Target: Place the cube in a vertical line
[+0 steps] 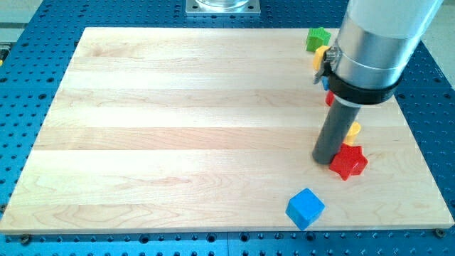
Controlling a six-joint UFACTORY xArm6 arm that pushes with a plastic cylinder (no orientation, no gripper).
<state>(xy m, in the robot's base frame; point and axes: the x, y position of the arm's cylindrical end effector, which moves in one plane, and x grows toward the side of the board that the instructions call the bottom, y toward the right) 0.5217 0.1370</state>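
A blue cube lies near the view's bottom edge of the wooden board, right of centre. My tip is up and to the right of the cube, apart from it, and touches the left side of a red star-shaped block. A yellow block peeks out just behind the rod above the red star. A green star-shaped block lies at the view's top right. Another yellow block and bits of a blue and a red block show beside the arm's body, mostly hidden.
The arm's grey cylinder covers the board's top right corner. The board's right edge is close to the red star. A blue perforated table surrounds the board. A metal mount sits at the view's top centre.
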